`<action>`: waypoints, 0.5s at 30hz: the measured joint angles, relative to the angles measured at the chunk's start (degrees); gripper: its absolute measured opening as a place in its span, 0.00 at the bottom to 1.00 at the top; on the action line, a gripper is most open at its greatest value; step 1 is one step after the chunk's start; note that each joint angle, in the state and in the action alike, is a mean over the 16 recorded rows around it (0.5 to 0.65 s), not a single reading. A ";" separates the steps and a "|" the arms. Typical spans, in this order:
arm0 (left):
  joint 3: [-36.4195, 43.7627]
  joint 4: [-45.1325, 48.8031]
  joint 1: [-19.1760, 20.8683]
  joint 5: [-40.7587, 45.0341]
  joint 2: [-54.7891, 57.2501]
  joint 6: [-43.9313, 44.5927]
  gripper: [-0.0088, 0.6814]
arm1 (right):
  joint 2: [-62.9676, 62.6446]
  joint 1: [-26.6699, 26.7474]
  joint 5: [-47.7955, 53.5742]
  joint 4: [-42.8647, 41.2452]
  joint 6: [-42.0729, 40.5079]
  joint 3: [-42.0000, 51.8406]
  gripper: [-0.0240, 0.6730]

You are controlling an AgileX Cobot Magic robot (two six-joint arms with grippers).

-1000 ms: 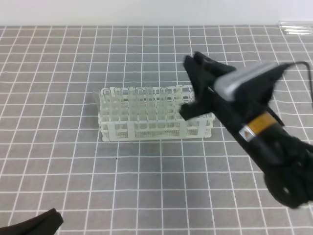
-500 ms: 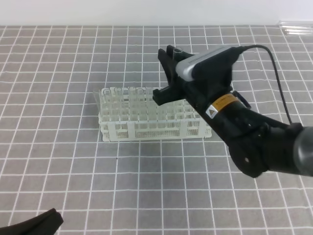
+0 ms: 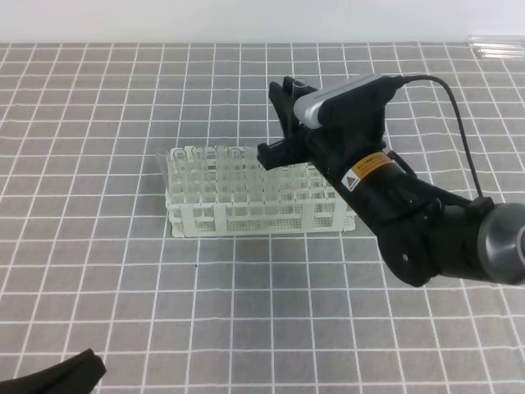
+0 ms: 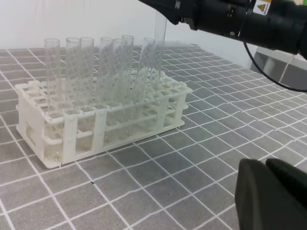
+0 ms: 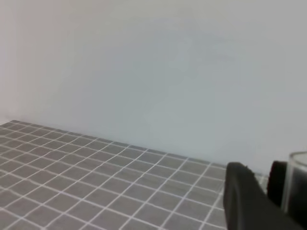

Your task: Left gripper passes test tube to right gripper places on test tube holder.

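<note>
The test tube is clear glass, slender, w/ an open round rim poking up above the right gripper, which is clamped on it near the top. In the left wrist view the tube hangs about upright, lower end down among the tubes already standing in the test tube holder, toward the holder's right-rear part; can't tell whether the bottom is seated in a hole. The right wrist view shows just the rim and a bit of glass wall beside a black finger. Holder is white plastic, lattice of square holes, perforated base, sitting on the grey gridded mat. Several other clear tubes stand in the holder's front rows, a few leaning. Right arm has a yellow-orange label w/ a black warning triangle; small text, unreadable. Left gripper is well off from the holder, low near the mat's front-left, fingers closed together, nothing in them.
</note>
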 joint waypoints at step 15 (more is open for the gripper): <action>0.23 0.01 0.01 0.24 0.16 0.08 0.01 | 0.79 -0.14 1.17 -1.94 1.83 0.00 0.15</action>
